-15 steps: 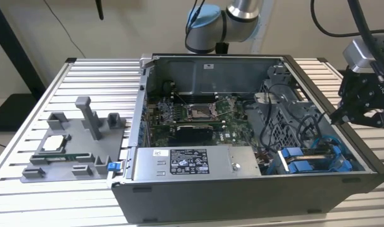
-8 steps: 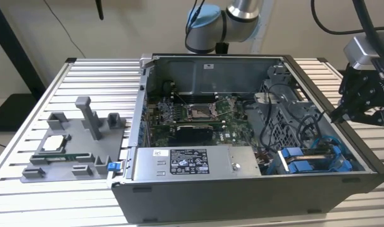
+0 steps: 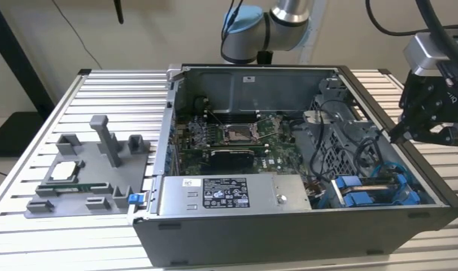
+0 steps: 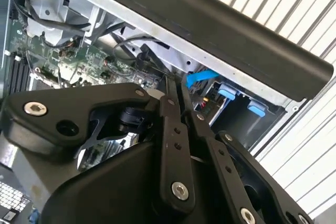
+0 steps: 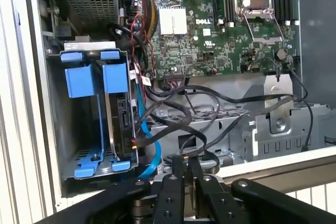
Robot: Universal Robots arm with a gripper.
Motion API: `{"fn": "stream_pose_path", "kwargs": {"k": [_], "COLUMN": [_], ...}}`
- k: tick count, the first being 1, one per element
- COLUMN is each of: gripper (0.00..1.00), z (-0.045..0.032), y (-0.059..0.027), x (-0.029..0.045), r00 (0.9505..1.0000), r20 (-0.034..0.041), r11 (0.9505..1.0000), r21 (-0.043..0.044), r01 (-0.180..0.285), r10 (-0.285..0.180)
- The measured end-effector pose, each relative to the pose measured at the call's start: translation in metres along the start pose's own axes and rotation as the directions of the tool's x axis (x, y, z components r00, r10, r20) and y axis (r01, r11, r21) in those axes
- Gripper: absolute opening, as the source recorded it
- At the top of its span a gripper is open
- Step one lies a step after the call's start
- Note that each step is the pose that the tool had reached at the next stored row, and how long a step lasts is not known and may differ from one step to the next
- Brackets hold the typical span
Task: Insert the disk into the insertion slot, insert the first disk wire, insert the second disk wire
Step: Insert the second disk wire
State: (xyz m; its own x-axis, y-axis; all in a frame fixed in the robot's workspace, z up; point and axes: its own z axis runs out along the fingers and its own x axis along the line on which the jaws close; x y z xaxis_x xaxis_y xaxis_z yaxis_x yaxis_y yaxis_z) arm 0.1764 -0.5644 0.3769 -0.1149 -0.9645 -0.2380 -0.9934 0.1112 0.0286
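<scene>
In the near right corner of the open computer case (image 3: pixel 289 237), the disk (image 5: pixel 122 111) sits in its slot (image 5: pixel 68 145). The gripper (image 5: pixel 185 165) hovers beside black wires (image 5: pixel 178 109), fingers together. A white sticker (image 3: pixel 225 193) is too small to read. Ribbed metal table (image 3: pixel 108 96).

I see the disk (image 5: pixel 122 114) in its blue bracket, standing on edge, seated inside the grey insertion slot (image 5: pixel 58 124), beside the circuit board (image 5: pixel 210 40).

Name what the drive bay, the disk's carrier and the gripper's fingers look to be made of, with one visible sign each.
Insertion slot: dull grey sheet metal, thin folded walls.
Disk carrier: likely plastic, uniform bright blue.
Gripper fingers: matt black bars, probably metal, with silver screws.
</scene>
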Motion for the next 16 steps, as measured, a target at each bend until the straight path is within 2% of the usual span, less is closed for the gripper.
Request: {"fn": "stream_pose_path", "kwargs": {"k": [7, 16], "gripper": [0.00, 0.00], "z": [-0.0040, -0.0046], "y": [0.0116, 0.0285], "x": [0.0011, 0.0044], "r00": [1.0000, 1.0000], "r20": [-0.0002, -0.0001], "r11": [1.0000, 1.0000], "r21": [0.0000, 0.0001], "r01": [0.000, 0.000], "r10": [0.000, 0.000]}}
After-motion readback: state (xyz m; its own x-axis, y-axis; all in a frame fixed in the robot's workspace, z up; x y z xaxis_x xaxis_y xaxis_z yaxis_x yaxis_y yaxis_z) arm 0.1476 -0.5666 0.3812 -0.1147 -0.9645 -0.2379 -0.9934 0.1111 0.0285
